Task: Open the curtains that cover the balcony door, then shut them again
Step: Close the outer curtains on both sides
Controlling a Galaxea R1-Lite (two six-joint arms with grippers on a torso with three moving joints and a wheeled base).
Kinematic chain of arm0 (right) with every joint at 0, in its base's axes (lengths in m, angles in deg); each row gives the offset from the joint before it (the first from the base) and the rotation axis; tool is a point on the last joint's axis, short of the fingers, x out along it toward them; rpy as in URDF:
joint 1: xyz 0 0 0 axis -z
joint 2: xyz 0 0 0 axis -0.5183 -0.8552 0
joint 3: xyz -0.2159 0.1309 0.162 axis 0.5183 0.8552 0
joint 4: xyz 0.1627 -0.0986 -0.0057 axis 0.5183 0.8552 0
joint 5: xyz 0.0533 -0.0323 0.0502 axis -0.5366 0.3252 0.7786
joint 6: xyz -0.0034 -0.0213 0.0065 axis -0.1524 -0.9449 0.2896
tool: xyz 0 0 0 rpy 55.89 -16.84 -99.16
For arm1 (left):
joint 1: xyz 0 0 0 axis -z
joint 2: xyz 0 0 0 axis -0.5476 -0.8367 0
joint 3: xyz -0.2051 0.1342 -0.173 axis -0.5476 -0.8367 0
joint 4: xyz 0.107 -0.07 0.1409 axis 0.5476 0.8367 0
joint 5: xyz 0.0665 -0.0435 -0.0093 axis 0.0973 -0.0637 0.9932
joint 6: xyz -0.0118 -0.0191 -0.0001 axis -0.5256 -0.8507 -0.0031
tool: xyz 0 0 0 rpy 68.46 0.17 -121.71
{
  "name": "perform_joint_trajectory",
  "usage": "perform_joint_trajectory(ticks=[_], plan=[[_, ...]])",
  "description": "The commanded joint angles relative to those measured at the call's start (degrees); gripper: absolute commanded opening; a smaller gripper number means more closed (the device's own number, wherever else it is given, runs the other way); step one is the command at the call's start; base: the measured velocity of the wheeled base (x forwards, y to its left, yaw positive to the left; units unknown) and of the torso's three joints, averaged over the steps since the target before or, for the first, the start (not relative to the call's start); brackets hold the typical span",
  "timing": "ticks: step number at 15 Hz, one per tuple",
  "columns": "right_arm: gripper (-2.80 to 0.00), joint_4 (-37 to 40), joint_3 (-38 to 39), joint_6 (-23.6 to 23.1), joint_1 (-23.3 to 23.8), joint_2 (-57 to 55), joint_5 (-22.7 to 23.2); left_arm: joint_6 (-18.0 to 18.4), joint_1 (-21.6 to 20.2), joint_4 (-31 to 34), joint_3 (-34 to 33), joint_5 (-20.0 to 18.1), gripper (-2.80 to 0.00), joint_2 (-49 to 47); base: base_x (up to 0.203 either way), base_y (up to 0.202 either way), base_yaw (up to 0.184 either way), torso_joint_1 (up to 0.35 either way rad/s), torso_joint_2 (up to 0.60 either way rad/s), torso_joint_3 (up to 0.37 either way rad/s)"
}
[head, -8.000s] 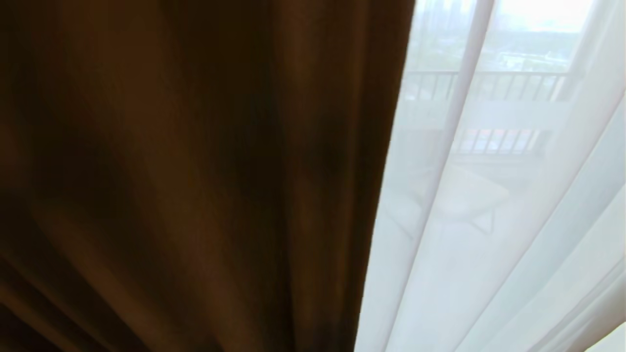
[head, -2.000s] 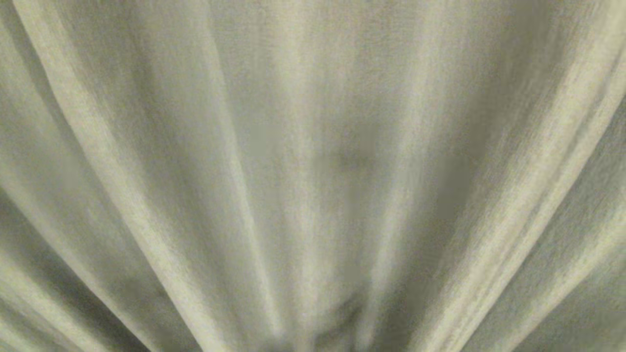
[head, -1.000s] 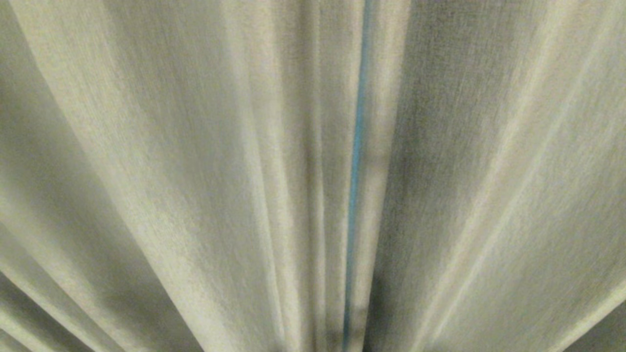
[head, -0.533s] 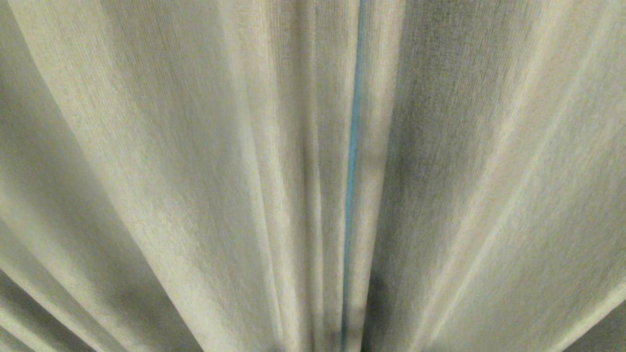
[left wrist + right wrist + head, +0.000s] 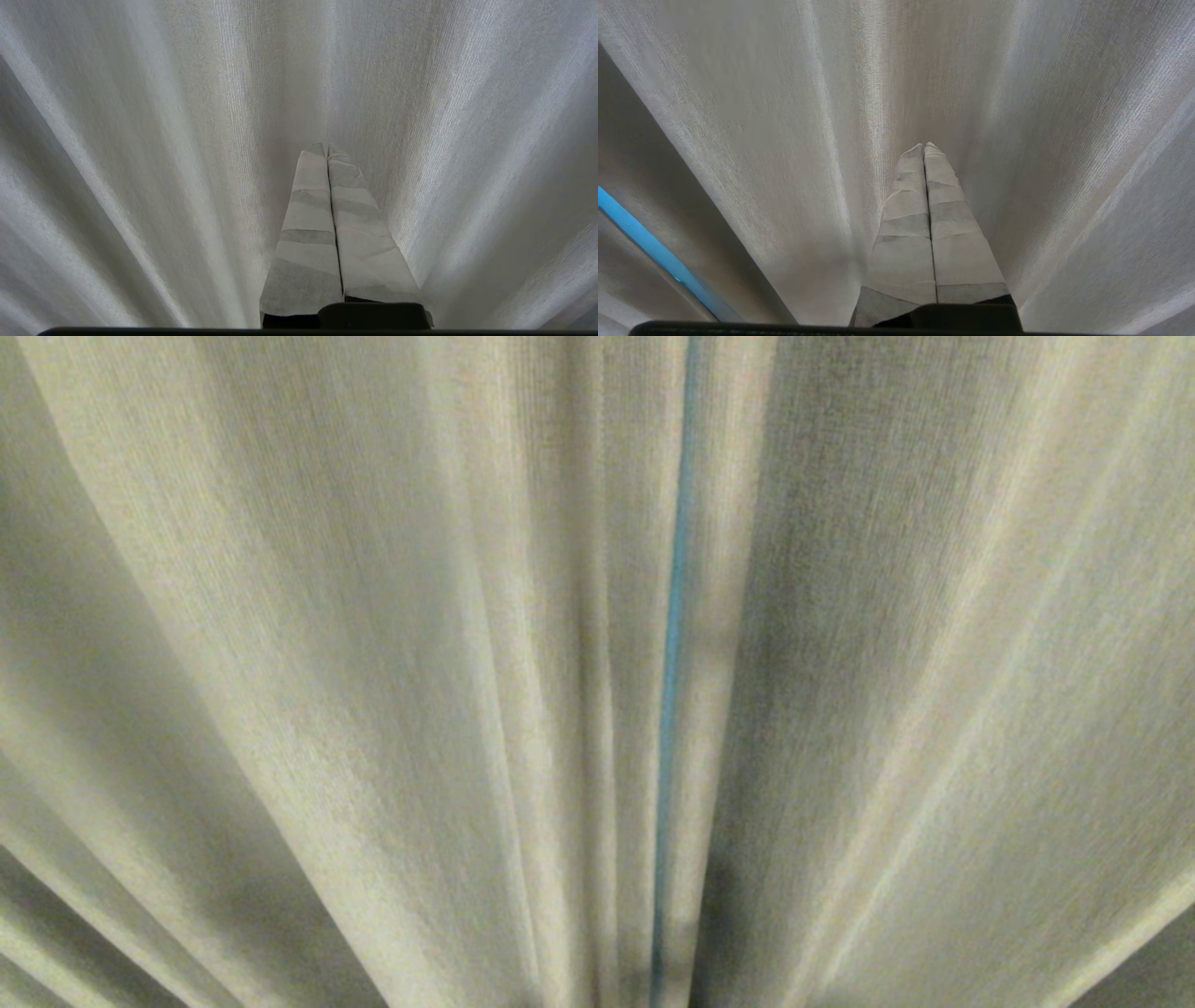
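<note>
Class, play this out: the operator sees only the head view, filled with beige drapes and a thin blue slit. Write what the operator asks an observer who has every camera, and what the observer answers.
Operator: I see no arms. Where is the left pincer?
Observer: The left pincer points at the curtains, fingers pressed together, gripping no fabric.
Operator: And the right one?
Observer: The right pincer is shut too, aimed at a fold, holding nothing.
Operator: Does my blue slit show anywhere else?
Observer: Yes, the right wrist view shows a blue strip between two drape edges, off to one side of that pincer.
Operator: Any glass or door handle visible?
Observer: None; both wrist views are covered by fabric.
</note>
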Motion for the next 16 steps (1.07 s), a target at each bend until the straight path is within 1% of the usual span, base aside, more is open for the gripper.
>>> perform_joint_trajectory(ticks=[1, 16], plan=[[-2.80, 0.0, 0.0, 0.0, 0.0, 0.0, 0.0, 0.0, 0.0, 0.0, 0.0, 0.0, -2.80, 0.0, 0.000, 0.000, 0.000, 0.000, 0.00, 0.000], [-2.80, 0.0, -0.1, 0.0, 0.0, 0.0, 0.0, 0.0, 0.0, -0.1, 0.0, 0.0, -2.80, 0.0, 0.000, 0.000, 0.000, 0.000, 0.00, 0.000]])
